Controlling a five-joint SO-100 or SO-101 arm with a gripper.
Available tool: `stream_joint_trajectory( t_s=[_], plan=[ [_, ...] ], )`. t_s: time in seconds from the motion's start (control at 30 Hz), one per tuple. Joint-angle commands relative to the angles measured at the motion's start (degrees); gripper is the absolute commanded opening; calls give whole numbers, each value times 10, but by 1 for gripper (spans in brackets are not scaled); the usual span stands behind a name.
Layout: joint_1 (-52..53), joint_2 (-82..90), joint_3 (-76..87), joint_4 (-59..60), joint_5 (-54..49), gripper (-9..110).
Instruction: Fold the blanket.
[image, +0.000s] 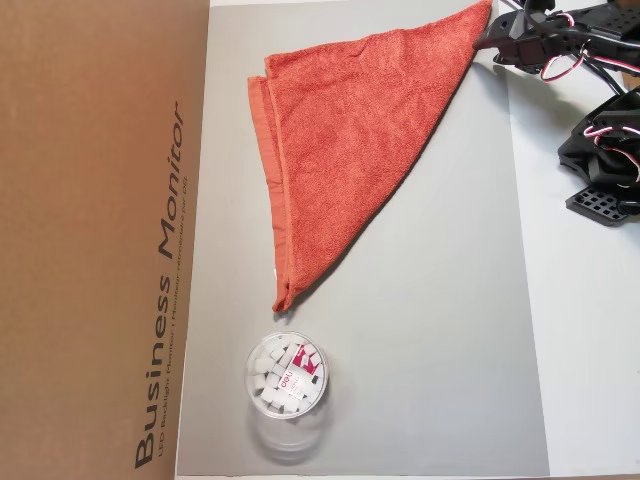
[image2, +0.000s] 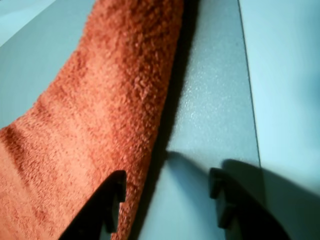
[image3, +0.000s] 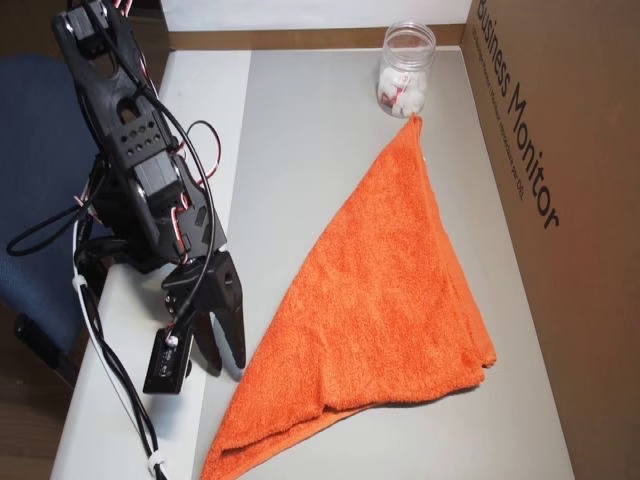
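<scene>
The blanket (image: 360, 140) is an orange-red terry towel lying folded into a triangle on the grey mat (image: 440, 320). In an overhead view its long point reaches toward the jar and a narrow corner lies at the top right. My gripper (image3: 226, 362) stands open just right of the blanket's diagonal edge, near that narrow corner. It shows at the top right in an overhead view (image: 483, 44). In the wrist view the blanket (image2: 100, 110) fills the left side. The gripper (image2: 167, 197) is open there, one fingertip (image2: 112, 200) over the cloth's edge, the other over bare mat.
A clear jar (image: 287, 377) of white cubes stands by the blanket's long point, at the bottom in an overhead view (image3: 405, 70). A brown "Business Monitor" cardboard box (image: 100, 240) borders the mat. The arm's base and cables (image3: 130, 170) sit beside the mat.
</scene>
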Motion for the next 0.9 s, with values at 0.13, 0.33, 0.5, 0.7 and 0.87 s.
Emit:
stream_joint_trajectory(
  t_s=[0.13, 0.33, 0.5, 0.7, 0.87],
  plan=[
    [1, -55, -11, -115, 6, 19],
    [4, -71, -11, -154, 6, 19],
    [27, -80, -20, -165, 7, 19],
    [51, -133, -54, -171, 17, 19],
    [52, -191, -110, -172, 39, 19]
  ],
)
